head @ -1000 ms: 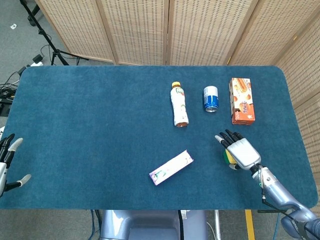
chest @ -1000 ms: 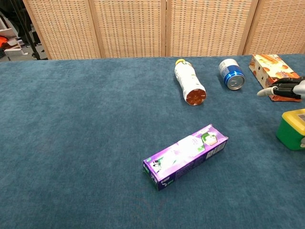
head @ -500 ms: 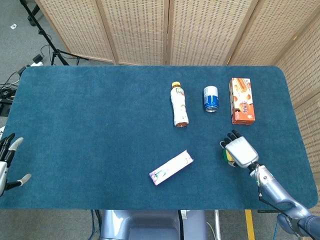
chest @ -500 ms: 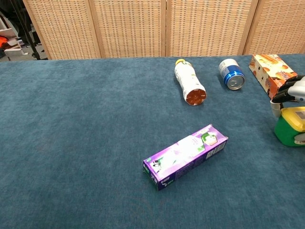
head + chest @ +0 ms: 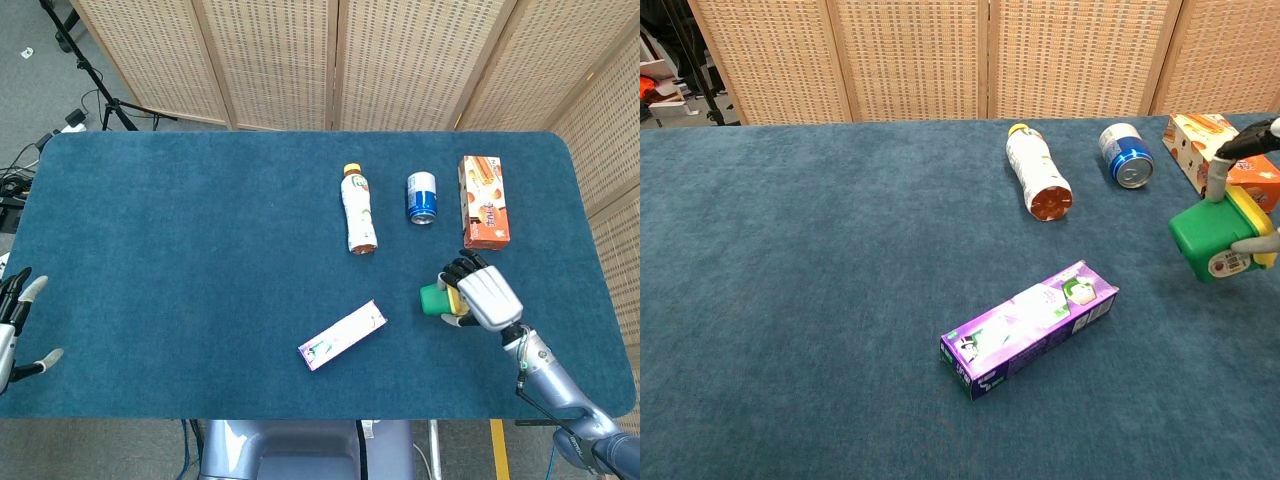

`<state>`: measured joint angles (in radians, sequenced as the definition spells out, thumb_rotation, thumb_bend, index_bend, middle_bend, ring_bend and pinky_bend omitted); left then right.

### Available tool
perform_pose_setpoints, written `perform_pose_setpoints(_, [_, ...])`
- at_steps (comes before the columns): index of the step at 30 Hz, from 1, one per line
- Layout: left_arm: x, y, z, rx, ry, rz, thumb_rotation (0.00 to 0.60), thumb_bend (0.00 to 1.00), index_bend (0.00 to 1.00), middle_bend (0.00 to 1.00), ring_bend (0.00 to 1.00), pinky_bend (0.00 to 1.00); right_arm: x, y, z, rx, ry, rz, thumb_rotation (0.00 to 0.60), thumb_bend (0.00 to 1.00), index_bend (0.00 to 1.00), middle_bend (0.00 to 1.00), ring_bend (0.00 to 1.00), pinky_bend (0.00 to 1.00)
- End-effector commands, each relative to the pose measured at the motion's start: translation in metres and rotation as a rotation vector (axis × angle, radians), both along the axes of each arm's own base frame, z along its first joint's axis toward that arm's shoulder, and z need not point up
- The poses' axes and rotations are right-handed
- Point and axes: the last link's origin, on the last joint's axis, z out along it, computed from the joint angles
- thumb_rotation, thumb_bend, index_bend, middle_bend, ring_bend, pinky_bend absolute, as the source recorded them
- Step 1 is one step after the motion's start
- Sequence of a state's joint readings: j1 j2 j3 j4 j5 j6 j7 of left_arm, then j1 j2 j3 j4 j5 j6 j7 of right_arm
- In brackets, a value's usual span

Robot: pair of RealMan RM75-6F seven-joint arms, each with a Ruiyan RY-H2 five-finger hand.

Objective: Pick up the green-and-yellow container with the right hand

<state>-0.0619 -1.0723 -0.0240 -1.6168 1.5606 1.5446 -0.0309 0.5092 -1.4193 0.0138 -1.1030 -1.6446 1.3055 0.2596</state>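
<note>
Napped blue cloth, right hand (image 5: 483, 293) gripping squat plastic green-and-yellow container (image 5: 1208, 238), tilted sideways

On the blue carpeted tabletop (image 5: 200, 250), three things lie in a row toward the far right: a white plastic bottle with a yellow cap (image 5: 357, 209) lying on its side at the left, a blue and white drink can (image 5: 422, 197) just right of it, and an orange cardboard snack box (image 5: 483, 201) right of the can. Nearer the front edge, well apart from that row, a purple and white oblong carton (image 5: 343, 335) lies slantwise. To its right, in front of the can and box, the right robot hand (image 5: 482, 297) grips the green-and-yellow container (image 5: 439, 299), tipped on its side. The left robot hand (image 5: 14, 320) is at the tabletop's front left edge.
</note>
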Motion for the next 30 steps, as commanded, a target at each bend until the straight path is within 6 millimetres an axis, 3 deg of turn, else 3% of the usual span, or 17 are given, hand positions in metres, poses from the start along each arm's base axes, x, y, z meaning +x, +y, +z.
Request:
perform_pose_setpoints(1, [0.0,0.0,0.0,-0.001,0.0,-0.001,0.6,0.0,0.0,0.0,0.0,0.0,-0.005,-0.001,-0.002,0.01,-0.2,-0.072,0.6,0.45,0.48,0.52,0.33,0.18])
perform_pose_setpoints(5, [0.0,-0.001,0.0,-0.004,-0.001,-0.003,0.6,0.0,0.0,0.0,0.0,0.0,-0.017,0.0,-0.013,0.065,-0.336,-0.17,0.6,0.47,0.48,0.52,0.33,0.19])
perform_pose_setpoints(11, [0.0,0.0,-0.002,-0.007,0.002,-0.003,0.6,0.0,0.0,0.0,0.0,0.0,-0.044,-0.001,-0.027,0.09,-0.376,-0.257,0.6,0.47,0.48,0.51,0.33,0.19])
perform_pose_setpoints(13, [0.0,0.0,-0.003,-0.012,0.007,-0.001,0.6,0.0,0.0,0.0,0.0,0.0,-0.052,0.001,-0.031,0.113,-0.368,-0.275,0.6,0.45,0.46,0.44,0.32,0.19])
perform_pose_setpoints(15, [0.0,0.0,-0.003,-0.011,0.009,0.002,0.6,0.0,0.0,0.0,0.0,0.0,-0.057,0.003,-0.031,0.148,-0.35,-0.273,0.6,0.4,0.38,0.31,0.24,0.19])
perform_pose_setpoints(20, [0.001,0.0,-0.003,-0.008,0.01,0.005,0.6,0.0,0.0,0.0,0.0,0.0,-0.067,0.011,-0.02,0.193,-0.3,-0.239,0.6,0.2,0.22,0.11,0.07,0.19])
perform_pose_setpoints(24, [0.001,-0.001,-0.003,-0.006,0.012,0.003,0.6,0.0,0.0,0.0,0.0,0.0,-0.071,0.022,-0.005,0.191,-0.253,-0.195,0.6,0.03,0.06,0.0,0.0,0.15])
perform_pose_setpoints(30, [0.002,-0.001,-0.004,-0.009,0.009,-0.001,0.6,0.0,0.0,0.0,0.0,0.0,-0.061,0.032,0.026,0.131,-0.188,-0.128,0.6,0.0,0.0,0.0,0.0,0.07])
